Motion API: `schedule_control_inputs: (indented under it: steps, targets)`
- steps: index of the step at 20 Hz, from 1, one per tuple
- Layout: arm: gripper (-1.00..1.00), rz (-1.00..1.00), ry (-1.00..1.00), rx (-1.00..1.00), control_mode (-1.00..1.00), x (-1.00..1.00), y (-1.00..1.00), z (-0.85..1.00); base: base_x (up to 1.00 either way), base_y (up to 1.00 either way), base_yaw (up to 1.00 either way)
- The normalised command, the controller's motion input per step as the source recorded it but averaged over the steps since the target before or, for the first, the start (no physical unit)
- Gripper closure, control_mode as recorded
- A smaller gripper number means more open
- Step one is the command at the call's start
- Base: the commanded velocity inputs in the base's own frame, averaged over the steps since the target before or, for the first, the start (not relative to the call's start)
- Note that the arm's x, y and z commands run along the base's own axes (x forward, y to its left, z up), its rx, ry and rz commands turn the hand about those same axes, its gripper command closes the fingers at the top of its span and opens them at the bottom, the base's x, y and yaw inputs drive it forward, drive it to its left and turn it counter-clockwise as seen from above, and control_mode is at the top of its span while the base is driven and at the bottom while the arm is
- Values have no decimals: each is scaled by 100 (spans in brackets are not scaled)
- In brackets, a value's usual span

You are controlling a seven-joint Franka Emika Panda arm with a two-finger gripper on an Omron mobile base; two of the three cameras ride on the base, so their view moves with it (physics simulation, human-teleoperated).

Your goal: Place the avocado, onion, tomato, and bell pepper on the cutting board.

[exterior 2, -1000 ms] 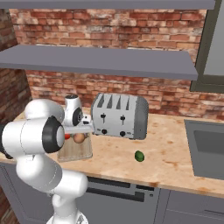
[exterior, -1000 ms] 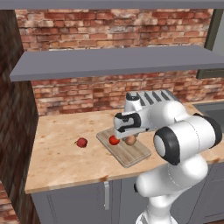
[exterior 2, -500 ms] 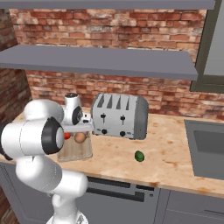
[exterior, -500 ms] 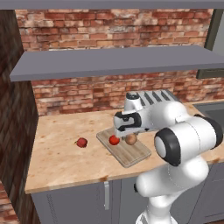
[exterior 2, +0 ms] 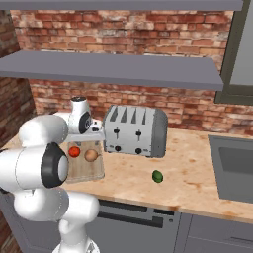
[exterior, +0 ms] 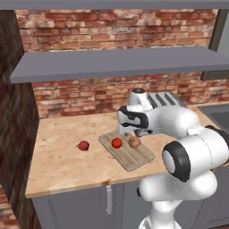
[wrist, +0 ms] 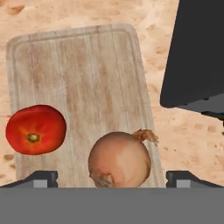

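Tan-brown onion (wrist: 119, 159) rests on the cutting board (wrist: 74, 78) beside the tomato (wrist: 36, 129), below the spread fingertips (wrist: 41, 179) of the gripper (wrist: 112, 179). Bell pepper (exterior: 83, 145) and avocado (exterior 2: 157, 176) lie on the counter.

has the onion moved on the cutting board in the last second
No. In the left base view the onion sits at the same spot on the cutting board, just right of the tomato, as it did a second ago.
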Motion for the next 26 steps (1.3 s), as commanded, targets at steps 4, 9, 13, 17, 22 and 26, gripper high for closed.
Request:
schedule_control_inputs:
  steps: [4,9,13,17,22,26]
  targets:
    - [-100,0,-4,8,-100,-43,26,67,0,0,0]
    - [-100,0,-1,4,-100,-65,44,42,0,0,0]
    - [-100,0,-1,1,-100,-67,47,41,0,0,0]
    - [-100,0,-3,0,-100,-62,47,45,0,0,0]
    - [-100,0,-12,0,-100,-66,40,16,0,0,0]
    - [-100,0,-13,1,-100,-47,33,0,0,0,0]
